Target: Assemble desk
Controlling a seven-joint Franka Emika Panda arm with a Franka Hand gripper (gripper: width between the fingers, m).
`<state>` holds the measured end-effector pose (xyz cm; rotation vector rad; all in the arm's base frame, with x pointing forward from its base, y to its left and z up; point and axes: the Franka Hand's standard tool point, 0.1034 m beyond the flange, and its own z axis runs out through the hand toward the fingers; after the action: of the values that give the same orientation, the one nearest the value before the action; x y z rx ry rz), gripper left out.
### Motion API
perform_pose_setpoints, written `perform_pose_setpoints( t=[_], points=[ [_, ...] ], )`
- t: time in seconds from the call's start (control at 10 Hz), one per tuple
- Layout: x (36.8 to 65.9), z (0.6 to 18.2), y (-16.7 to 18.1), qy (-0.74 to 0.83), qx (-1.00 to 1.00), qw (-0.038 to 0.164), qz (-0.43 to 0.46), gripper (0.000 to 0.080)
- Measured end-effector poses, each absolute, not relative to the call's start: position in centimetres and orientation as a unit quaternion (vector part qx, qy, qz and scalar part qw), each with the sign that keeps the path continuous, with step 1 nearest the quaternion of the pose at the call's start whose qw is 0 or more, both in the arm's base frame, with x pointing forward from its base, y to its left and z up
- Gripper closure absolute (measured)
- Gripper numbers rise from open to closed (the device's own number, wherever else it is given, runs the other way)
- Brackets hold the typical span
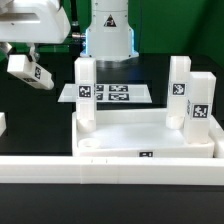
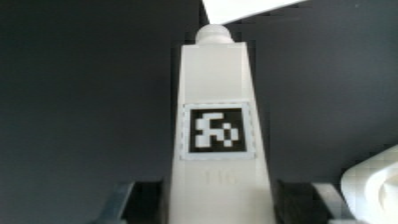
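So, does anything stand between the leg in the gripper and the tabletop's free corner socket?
Nothing lies on the dark table between the held leg and the tabletop. The standing leg on the exterior view's left rises close beside the free socket, though.

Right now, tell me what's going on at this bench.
The arm's end effector is shut on one desk leg, carrying it in the air toward the exterior view's left, clear of the table. The tabletop lies with three legs already standing in it: one on the exterior view's left and two on its right. The marker board lies flat behind it. The carried leg is not yet seated.
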<state>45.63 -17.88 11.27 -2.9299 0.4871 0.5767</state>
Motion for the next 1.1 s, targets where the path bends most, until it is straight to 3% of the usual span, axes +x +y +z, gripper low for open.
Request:
perform_pose_setpoints(
  t=[0.2, 0.5, 0.8, 1.1],
  points=[
    [46.4, 11.2, -18.1, 0.162, -0.978, 0.040, 0.122, 0.0512],
    [49.5, 13.4, -17.4, 0.127, -0.992, 0.009, 0.001, 0.0512],
    [49.3, 12.8, -18.3, 0.128, -0.990, -0.022, -0.059, 0.0512],
    [51.3, 13.8, -16.4, 0.114, -0.991, -0.018, -0.071, 0.0512]
  ],
)
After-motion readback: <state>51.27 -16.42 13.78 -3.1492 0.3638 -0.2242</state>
